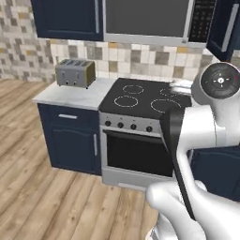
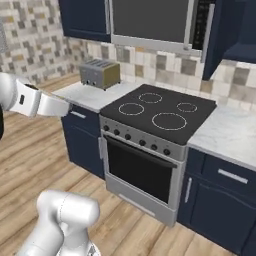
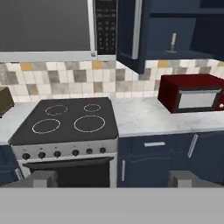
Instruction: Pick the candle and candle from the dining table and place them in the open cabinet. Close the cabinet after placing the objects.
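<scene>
Jaws of the gripper (image 3: 112, 177) stand wide apart, empty, clear of the stovetop (image 3: 65, 120); one taper candle (image 3: 173, 43) stands inside the open cabinet (image 3: 183, 30)

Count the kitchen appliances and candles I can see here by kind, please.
Stove: 1
Toaster: 1
Built-in microwave above the stove: 1
Red microwave on the counter: 1
Taper candle inside the open cabinet: 1
Total: 5
</scene>
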